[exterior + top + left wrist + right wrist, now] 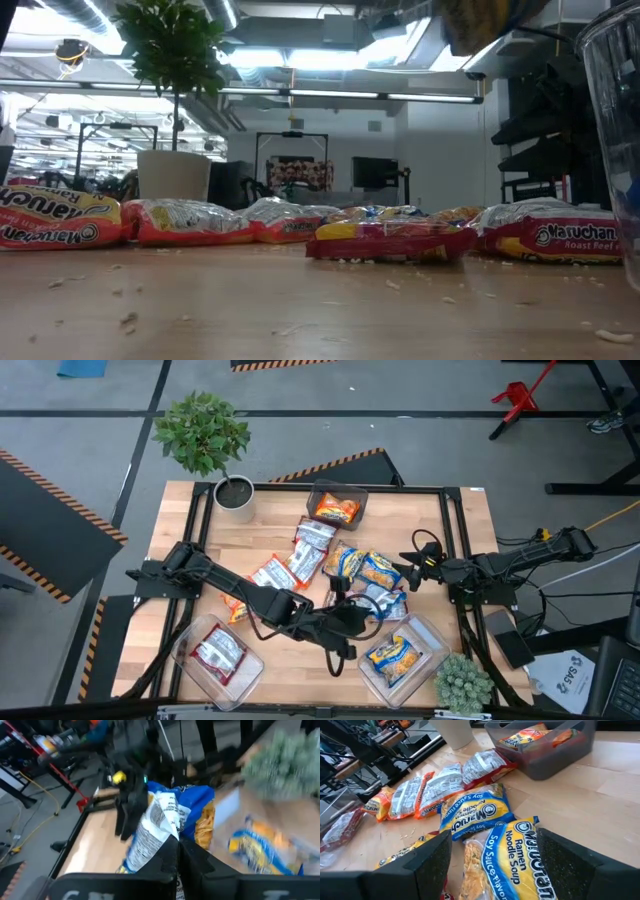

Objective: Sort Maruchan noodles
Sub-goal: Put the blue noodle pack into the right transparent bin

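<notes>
Several Maruchan noodle packets lie flat in the middle of the table: silver-and-red ones (300, 560), an orange one (236, 610) and blue-and-yellow ones (368, 570). My left gripper (362, 615) is shut on a blue-and-yellow packet (170, 812), lifted near the table's near right part. At the right edge my right gripper (494, 836) stands open, its fingers apart above two blue-and-yellow packets (475, 815) without touching them. One dark grey bin holds an orange packet (337, 508), one clear bin a silver-and-red packet (218, 655), one a blue-and-yellow packet (393, 655). My left gripper pinches the blue-and-yellow packet at one end (167, 837) between its two fingers. The fingers come from the table's left, slanting a little downward. The packet sticks out beyond the fingertips, crumpled and bent, lifted clear of the table.
A potted plant (205, 435) stands at the far left corner and a small succulent (462, 682) at the near right corner. Black frame rails (455, 530) run along the table's sides. Crumbs lie on the wood (300, 300) in the low view.
</notes>
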### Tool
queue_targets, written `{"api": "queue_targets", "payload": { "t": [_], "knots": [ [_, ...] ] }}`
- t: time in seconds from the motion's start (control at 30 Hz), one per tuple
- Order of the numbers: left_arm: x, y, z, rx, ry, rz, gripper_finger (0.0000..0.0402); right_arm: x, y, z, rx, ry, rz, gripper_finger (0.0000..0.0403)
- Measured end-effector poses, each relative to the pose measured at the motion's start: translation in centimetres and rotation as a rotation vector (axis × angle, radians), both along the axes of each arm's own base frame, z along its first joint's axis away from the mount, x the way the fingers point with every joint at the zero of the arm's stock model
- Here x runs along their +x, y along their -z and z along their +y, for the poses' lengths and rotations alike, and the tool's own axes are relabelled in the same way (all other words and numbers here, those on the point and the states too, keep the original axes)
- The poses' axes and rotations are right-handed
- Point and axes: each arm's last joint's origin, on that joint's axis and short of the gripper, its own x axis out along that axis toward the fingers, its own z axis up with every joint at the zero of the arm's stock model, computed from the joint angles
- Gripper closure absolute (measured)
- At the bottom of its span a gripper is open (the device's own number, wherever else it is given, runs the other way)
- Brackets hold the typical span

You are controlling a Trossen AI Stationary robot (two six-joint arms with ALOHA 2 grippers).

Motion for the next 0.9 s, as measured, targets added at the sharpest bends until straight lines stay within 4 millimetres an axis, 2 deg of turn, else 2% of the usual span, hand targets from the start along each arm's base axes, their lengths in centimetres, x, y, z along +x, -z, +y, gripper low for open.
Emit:
{"api": "queue_targets", "payload": {
  "t": [0.4,0.9],
  "knots": [
    [0.2,-0.3,-1.3,-0.094,-0.010,-0.110,0.0402,0.0,0.0,0.0,0.005,-0.010,0.001,0.0123],
    [3.0,4.2,-3.0,-0.151,0.057,-0.117,0.0401,0.0,0.1,0.0,0.005,-0.017,0.015,0.0123]
  ]
}}
